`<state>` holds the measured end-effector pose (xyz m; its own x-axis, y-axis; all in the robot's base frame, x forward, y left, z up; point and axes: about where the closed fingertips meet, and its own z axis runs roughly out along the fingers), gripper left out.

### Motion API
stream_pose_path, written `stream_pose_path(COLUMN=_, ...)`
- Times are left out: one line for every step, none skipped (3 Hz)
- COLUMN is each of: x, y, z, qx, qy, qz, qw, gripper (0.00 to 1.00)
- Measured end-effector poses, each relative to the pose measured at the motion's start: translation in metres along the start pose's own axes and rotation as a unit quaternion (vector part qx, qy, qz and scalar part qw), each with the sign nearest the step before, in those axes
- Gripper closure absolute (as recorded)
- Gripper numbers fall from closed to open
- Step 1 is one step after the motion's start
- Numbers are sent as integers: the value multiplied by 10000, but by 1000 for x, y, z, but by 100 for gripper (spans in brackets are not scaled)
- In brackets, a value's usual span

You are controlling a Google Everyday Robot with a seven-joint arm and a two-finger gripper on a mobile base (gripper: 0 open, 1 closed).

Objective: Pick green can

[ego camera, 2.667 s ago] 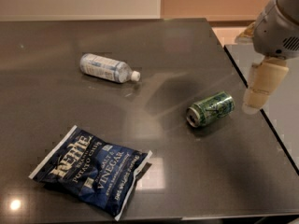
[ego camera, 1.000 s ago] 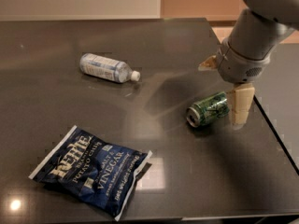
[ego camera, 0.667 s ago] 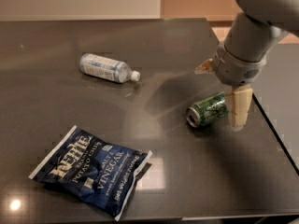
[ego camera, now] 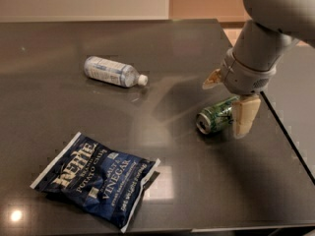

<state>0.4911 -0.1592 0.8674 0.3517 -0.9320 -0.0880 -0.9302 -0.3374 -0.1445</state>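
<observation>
The green can (ego camera: 215, 116) lies on its side on the dark table (ego camera: 59, 48), near the right edge, its silver end facing front-left. My gripper (ego camera: 227, 98) is right above it, open. One cream finger (ego camera: 244, 116) hangs down just right of the can. The other finger (ego camera: 212, 79) shows behind the can, at its far side. The near finger hides the can's far end.
A clear plastic water bottle (ego camera: 111, 72) with a white cap lies on its side at the left middle. A dark blue chip bag (ego camera: 97, 178) lies flat at the front left. The table's right edge (ego camera: 290, 136) runs just beside the can.
The arm has come in from the right and lowered over the can. Since one second ago it has shifted only slightly. The can, bottle and bag have not moved.
</observation>
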Motion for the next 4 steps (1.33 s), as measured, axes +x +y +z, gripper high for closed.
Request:
stream_pose_path(x=0, y=1, z=5, qx=-19, qy=6, qz=-9, qw=10000, gripper=41)
stream_pose_path(x=3, y=2, z=8, qx=-37, qy=77, qz=-46, qw=10000, gripper=64)
stream_pose_path(x=5, y=-1, z=4, qx=40, qy=130, qz=-57, qw=9999, gripper=87)
stream_pose_path(x=2, y=-6, z=-17, qx=149, qy=134, qz=140, qw=9997, gripper=100)
